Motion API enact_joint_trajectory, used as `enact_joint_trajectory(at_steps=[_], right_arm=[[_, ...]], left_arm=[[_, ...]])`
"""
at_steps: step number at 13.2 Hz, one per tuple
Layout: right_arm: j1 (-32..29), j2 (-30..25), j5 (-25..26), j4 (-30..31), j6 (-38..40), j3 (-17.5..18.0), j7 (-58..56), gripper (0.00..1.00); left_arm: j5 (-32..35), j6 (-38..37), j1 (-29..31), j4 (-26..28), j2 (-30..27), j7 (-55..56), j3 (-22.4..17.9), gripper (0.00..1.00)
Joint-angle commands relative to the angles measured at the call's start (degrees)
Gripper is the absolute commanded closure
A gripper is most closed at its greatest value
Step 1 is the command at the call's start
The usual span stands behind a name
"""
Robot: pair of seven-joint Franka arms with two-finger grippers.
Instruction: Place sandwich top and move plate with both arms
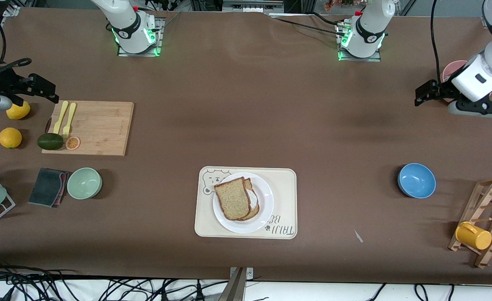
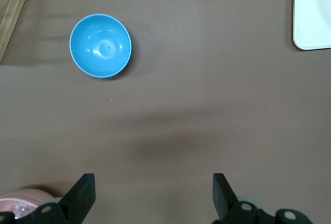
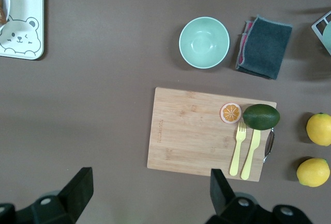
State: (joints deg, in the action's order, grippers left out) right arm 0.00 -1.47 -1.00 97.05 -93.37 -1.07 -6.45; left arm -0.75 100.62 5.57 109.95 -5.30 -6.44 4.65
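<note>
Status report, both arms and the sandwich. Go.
Left gripper open, still moving at its table end; right gripper open beside the cutting board. Sandwich top already on the egg slice, plate sits on the tray. Nothing blocking.

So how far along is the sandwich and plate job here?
The bread slice already lies on the egg slice on the plate, which sits on the tray. Nothing is in hand: left gripper and right gripper hang open at the table's ends. The job looks done.
</note>
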Motion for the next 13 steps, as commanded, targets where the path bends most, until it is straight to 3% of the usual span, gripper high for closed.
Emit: enact_joint_trajectory(at_steps=[1, 4, 13], right_arm=[[-0.62, -0.91, 0.03, 0.07, 0.56, 0.28, 0.48, 0.00], [-0.62, -0.99, 0.12, 0.07, 0.56, 0.36, 0.48, 0.00], [-0.62, -0.99, 0.47, 0.07, 0.56, 0.36, 0.39, 0.00]], left_arm=[[-0.66, 1.33, -0.56, -3.24, 4.14, -1.65, -0.25, 0.00], [-1.09, 2.56, -5.12, -4.48, 5.47, -1.65, -5.42, 0.00], [-0.31, 2.12, -4.60, -8.97, 9.17, -1.38, -4.56, 0.00]])
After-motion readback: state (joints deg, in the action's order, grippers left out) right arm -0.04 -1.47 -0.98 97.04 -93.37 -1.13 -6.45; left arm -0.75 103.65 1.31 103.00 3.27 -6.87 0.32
